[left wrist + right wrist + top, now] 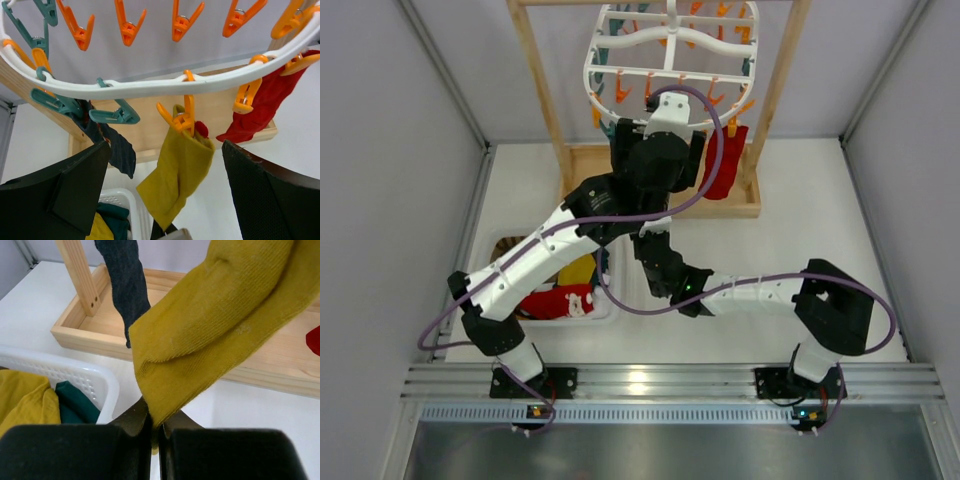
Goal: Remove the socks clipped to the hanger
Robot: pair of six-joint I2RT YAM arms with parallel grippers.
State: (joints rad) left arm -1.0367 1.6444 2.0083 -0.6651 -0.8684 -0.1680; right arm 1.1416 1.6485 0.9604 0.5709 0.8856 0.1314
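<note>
The limp mustard yellow fabric sock [177,172] is clipped by an orange plastic peg [181,117] to the white plastic oval hanger [150,89], between the thin dark navy sock [120,150] and the wide red sock [260,107]. Its lower edge is pinched in the closed right tool [156,422]. The left tool [167,175] is held wide open below the hanger's rim.

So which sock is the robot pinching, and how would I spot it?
Find the white oval hanger hung with orange and teal pegs. Three socks dangle from its rim; take the middle one, on an orange peg. It is the mustard yellow sock, between the navy sock and the red sock, its tip in the right arm's jaws.
</note>
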